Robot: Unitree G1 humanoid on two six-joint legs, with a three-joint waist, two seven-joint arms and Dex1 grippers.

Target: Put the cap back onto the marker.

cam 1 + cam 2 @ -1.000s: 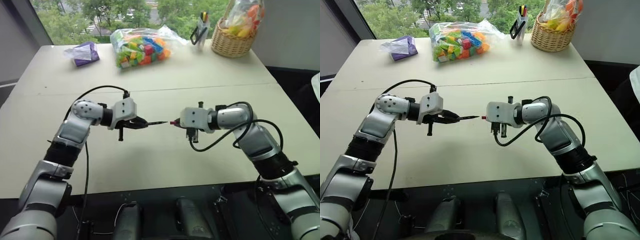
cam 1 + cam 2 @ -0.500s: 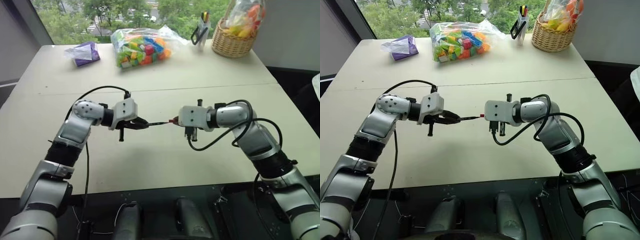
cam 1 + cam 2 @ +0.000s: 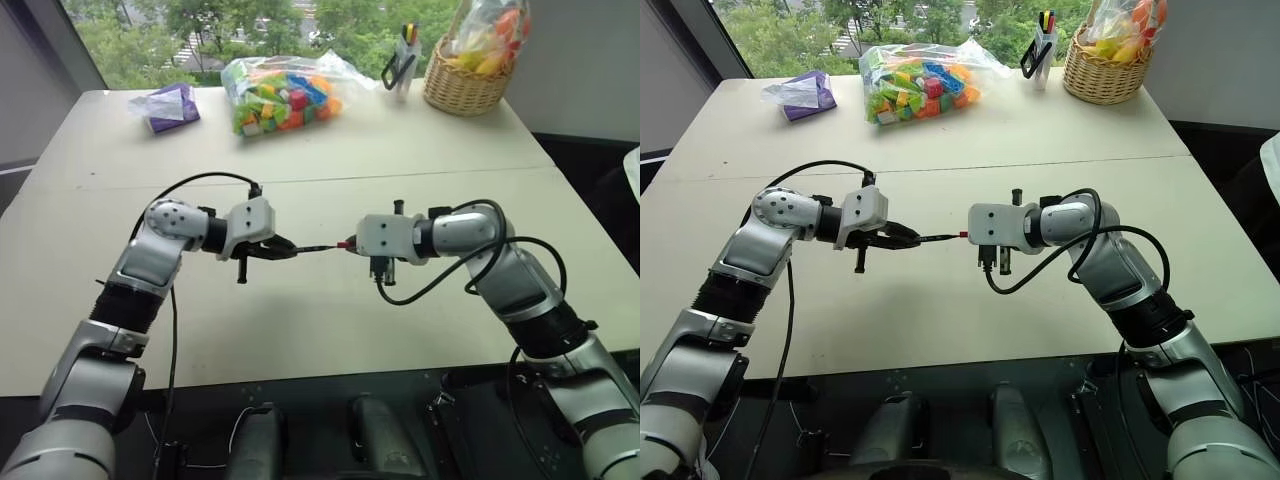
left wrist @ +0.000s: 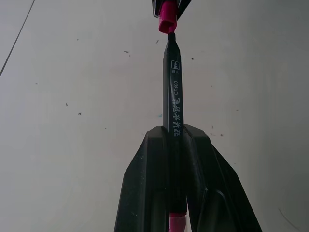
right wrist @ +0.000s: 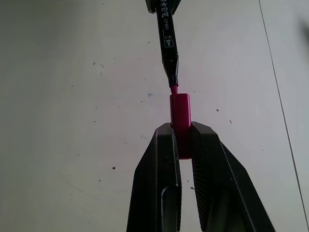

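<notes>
Right wrist view shows the right gripper (image 5: 183,140) clamped on the cap (image 5: 180,112), open mouth facing the marker (image 5: 167,38), whose pink nib sits at the cap's rim, barely entered. Left wrist view shows the left gripper (image 4: 176,145) closed on the marker barrel near its rear end, so a long unsupported length projects toward the cap. Both items are held in the air between the arms, above the table (image 3: 330,330). Risk: a slight angular offset would drive the nib against the cap's edge, bending it or smearing ink. Axial push could also slide the thin barrel back through the fingers, or twist the small cap out of its grip and drop it.
</notes>
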